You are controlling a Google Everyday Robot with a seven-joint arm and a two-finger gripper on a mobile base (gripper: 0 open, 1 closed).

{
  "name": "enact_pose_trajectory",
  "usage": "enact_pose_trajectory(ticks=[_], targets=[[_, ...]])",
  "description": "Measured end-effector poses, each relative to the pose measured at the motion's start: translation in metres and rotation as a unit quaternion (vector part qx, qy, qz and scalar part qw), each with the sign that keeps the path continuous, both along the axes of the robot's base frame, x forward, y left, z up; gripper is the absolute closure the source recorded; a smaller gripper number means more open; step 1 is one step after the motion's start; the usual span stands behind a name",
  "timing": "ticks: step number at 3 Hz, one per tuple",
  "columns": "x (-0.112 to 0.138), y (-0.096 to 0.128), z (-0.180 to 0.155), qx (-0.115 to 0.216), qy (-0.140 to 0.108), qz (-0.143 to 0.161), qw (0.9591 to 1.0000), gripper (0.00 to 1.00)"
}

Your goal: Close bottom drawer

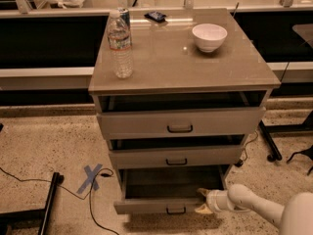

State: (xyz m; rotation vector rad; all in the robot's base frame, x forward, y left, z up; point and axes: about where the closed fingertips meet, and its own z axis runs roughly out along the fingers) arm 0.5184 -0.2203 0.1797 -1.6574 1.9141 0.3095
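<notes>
Reckon the task under way, with the drawer already pushed part of the way in. See the bottom drawer (146, 205) hanging well out of the grey-beige cabinet (105, 131), lowest of three, with its bare inside open to view and its slim front panel standing far forward of the two fronts above. Find the end effector (200, 201) low on the right, at the right-hand end of that panel and apart from the small black handle (175, 210), with pale fingers (203, 193) spread wide one above the other and gripping nothing. Cannot tell whether touching the panel or only lying close against it. Can follow the white arm (254, 205) back from there to the lower right corner. Would count as done the approach and part of the push: placed at the drawer front, on the side from which to push. Left to do, by this reading: to press the front straight back through the rest of its travel until flush with the cabinet face. Might expect some skewing from a push so far off centre. Note also the middle drawer (146, 158) and top drawer (142, 124) each drawn out a little, though outside this job. Up on the worktop (181, 65), see a water bottle (120, 45) and a white bowl (209, 36), well apart from the work below
</notes>
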Motion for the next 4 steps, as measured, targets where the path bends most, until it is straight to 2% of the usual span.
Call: enact_pose_trajectory(ticks=[1,2,3,4], targets=[[0.015,-0.006,0.010,0.035,-0.040,-0.020,0.9984,0.12],[0.016,-0.004,0.010,0.035,-0.042,-0.018,0.9983,0.00],[0.008,0.001,0.026,0.054,-0.041,-0.001,0.9977,0.00],[-0.024,0.009,0.067,0.090,-0.043,0.018,0.9949,0.24]])
